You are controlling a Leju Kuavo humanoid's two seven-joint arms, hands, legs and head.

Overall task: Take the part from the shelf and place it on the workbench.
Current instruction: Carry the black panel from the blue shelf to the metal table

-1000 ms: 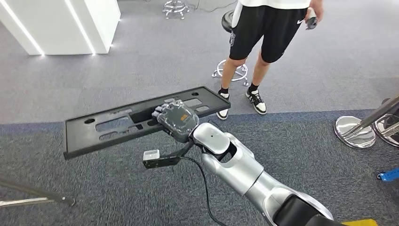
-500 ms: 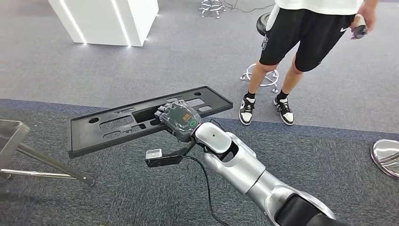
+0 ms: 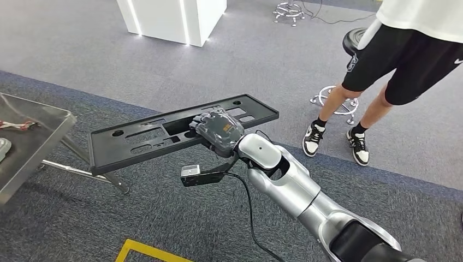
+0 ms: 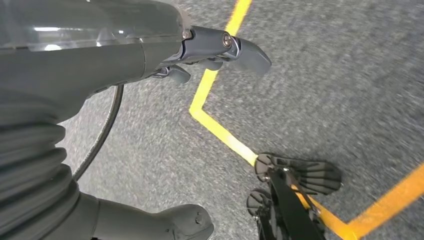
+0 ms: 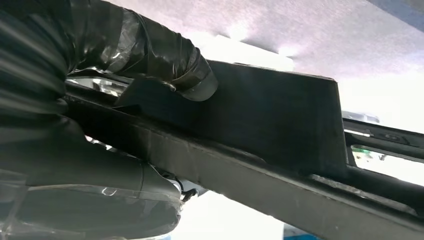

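The part (image 3: pixel 136 142) is a long flat black plastic panel with several cut-outs. My right hand (image 3: pixel 218 131) grips it near its middle and holds it level above the carpet. In the right wrist view the thumb (image 5: pixel 170 65) wraps over the panel's dark edge (image 5: pixel 280 115). A metal workbench (image 3: pixel 38 147) comes in at the left edge, its corner just left of the panel's end. My left hand (image 4: pixel 75 100) hangs over the floor with its fingers (image 4: pixel 235 47) apart, holding nothing.
A person (image 3: pixel 404 60) in black shorts stands at the right, beside a stool base (image 3: pixel 336 101). A white pillar (image 3: pixel 174 16) stands at the back. Yellow floor tape (image 3: pixel 147 252) lies near my feet. Small items (image 3: pixel 16 125) lie on the workbench.
The camera has turned left: the person and pillar slid right and the workbench came into view on the left. My right hand still holds the panel the same way.
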